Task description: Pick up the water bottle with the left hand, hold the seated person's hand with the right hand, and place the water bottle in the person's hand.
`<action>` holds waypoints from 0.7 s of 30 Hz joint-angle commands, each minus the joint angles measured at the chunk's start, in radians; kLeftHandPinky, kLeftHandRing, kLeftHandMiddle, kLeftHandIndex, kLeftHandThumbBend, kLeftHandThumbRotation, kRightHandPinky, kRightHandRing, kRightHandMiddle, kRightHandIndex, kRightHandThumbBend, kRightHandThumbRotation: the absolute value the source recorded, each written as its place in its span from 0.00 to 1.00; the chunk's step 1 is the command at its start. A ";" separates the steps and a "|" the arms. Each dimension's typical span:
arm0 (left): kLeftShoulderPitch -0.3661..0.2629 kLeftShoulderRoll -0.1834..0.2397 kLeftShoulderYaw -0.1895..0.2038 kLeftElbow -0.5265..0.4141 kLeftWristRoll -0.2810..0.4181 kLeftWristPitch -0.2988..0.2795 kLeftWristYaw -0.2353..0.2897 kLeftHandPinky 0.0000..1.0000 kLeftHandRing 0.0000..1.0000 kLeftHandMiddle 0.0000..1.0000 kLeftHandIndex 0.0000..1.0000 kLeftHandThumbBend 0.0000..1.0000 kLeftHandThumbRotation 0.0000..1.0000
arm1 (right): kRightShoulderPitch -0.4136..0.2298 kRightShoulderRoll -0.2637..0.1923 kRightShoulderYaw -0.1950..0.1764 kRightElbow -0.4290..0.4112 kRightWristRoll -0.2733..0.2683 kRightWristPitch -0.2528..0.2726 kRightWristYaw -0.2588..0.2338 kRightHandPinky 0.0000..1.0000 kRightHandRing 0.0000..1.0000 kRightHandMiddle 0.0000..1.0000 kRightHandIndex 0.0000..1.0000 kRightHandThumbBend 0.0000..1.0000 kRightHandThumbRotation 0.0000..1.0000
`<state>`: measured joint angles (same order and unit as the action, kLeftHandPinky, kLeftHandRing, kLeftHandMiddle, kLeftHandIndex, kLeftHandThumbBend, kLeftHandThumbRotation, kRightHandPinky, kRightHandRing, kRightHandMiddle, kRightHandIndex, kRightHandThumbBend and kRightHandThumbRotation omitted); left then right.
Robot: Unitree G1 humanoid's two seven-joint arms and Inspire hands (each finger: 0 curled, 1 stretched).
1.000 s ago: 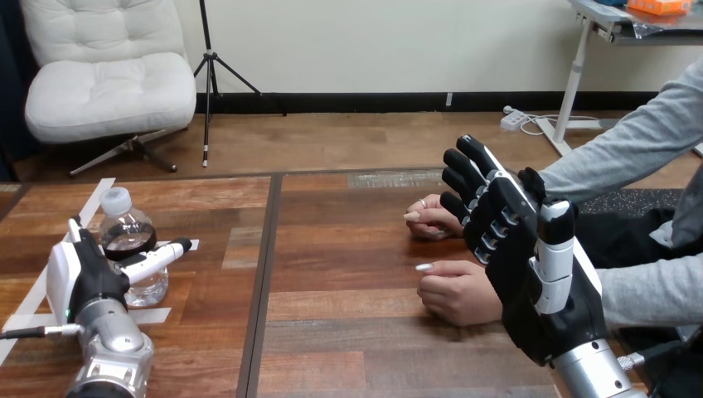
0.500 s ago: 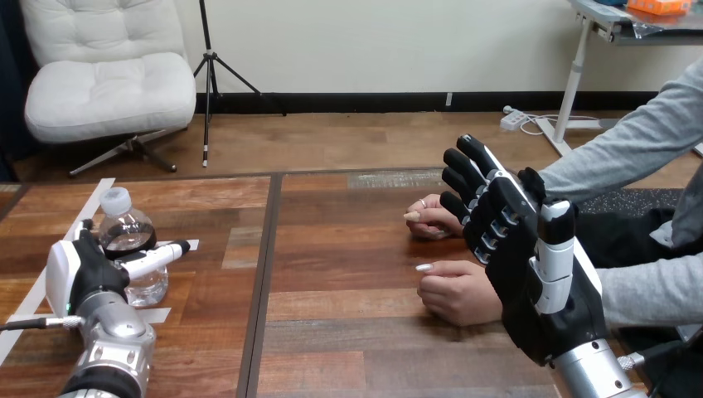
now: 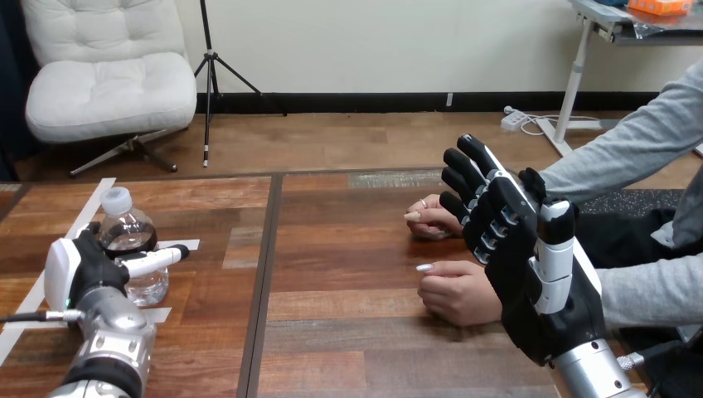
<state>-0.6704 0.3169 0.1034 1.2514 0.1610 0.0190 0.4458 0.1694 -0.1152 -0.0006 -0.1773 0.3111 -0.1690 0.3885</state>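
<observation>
A clear water bottle (image 3: 131, 236) with a white cap stands upright at the table's left. My left hand (image 3: 83, 274) is right beside it on the near left, open, its straight thumb (image 3: 156, 260) lying across the bottle's front; I cannot tell whether it touches. My right hand (image 3: 518, 249) is raised at the right, open with fingers straight and spread, apart from the person. The person's two hands rest loosely curled on the table: the nearer hand (image 3: 456, 292) just left of my right palm, the farther hand (image 3: 431, 219) behind my fingers.
White tape strips (image 3: 50, 278) lie on the table around the bottle. A dark seam (image 3: 267, 274) divides the table's two halves. The person's grey sleeves (image 3: 638, 145) reach in from the right edge.
My left hand has shifted slightly down and left beside the bottle, thumb lowering a little. The bottle, my right hand and the person's hands have stayed put.
</observation>
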 commanded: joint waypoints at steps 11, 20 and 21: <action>-0.084 -0.004 -0.040 -0.007 0.025 0.008 0.006 0.60 0.72 0.78 0.78 0.94 0.03 | -0.023 0.007 0.006 -0.051 0.003 -0.015 -0.001 1.00 1.00 0.97 0.97 1.00 1.00; -0.084 -0.018 -0.015 -0.009 -0.003 -0.012 0.019 0.45 0.55 0.60 0.74 0.94 0.00 | -0.019 0.009 0.006 -0.055 0.003 -0.018 -0.002 1.00 1.00 0.96 0.97 1.00 1.00; -0.084 -0.019 -0.013 -0.009 -0.006 -0.014 0.016 0.43 0.54 0.58 0.74 0.94 0.00 | -0.018 0.008 0.006 -0.056 0.004 -0.017 -0.001 1.00 1.00 0.96 0.97 1.00 1.00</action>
<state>-0.6821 0.3045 0.0890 1.2515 0.1612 0.0342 0.4519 0.1763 -0.1152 -0.0005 -0.1802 0.3108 -0.1690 0.3884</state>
